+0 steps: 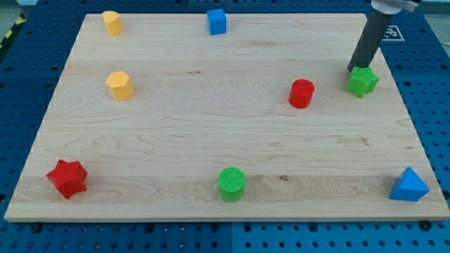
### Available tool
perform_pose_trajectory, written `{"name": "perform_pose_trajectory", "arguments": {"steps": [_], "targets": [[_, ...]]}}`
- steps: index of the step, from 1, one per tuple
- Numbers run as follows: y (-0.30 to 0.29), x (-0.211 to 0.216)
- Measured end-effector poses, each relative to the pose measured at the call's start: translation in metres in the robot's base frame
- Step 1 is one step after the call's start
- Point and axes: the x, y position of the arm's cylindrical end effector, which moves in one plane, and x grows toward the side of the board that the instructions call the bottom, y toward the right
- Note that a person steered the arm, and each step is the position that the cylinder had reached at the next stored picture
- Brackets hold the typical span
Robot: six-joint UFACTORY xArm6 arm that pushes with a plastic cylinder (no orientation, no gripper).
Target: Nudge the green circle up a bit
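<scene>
The green circle (231, 183) is a round green block near the view's bottom edge of the wooden board (211, 119), about the middle. My tip (354, 69) is at the view's upper right, touching the top left side of a green star block (363, 81). The tip is far from the green circle, up and to the right of it. The dark rod rises from the tip toward the view's top right corner.
A red cylinder (302, 93) stands left of the green star. A blue triangle (409, 185) is at bottom right, a red star (67, 178) at bottom left. A yellow hexagon (119, 85), a yellow block (112, 22) and a blue cube (216, 21) lie toward the top.
</scene>
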Motion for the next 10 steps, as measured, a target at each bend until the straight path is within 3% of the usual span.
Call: {"name": "perform_pose_trajectory", "arguments": {"steps": [2,3,6,8,10], "targets": [[-0.119,0.0],[-0.185,0.023],[-0.267,0.206],[-0.294,0.255],[-0.283,0.257]]}}
